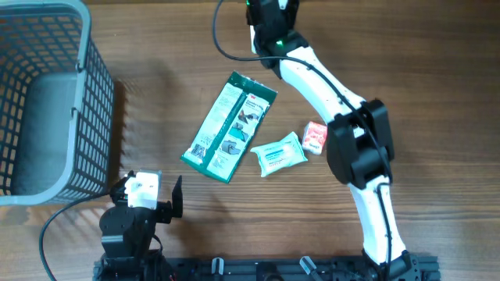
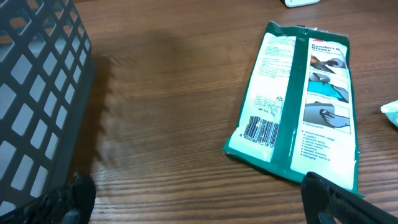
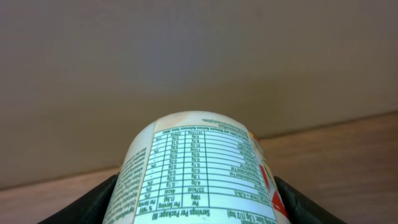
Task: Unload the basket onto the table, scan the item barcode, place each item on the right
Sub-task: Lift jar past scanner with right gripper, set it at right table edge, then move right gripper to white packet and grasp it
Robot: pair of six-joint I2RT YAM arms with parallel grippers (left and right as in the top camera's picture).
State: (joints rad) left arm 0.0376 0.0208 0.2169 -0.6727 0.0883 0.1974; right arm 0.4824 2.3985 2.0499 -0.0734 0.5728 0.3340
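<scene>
Bare wooden table [image 1: 156,101], blank wall beyond. At twelve o'clock my right gripper [image 1: 269,16] has its fingers [image 3: 93,202] clamped either side of the labelled jar [image 3: 199,162], whose long axis points away from the wrist. My left gripper [image 1: 148,195], at seven, gapes wide and empty, well apart.

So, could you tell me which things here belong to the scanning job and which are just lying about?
In the job: labelled tub, held in the right gripper.
Lying about: green packet, white pack, small red packet, grey basket, open left gripper.
</scene>
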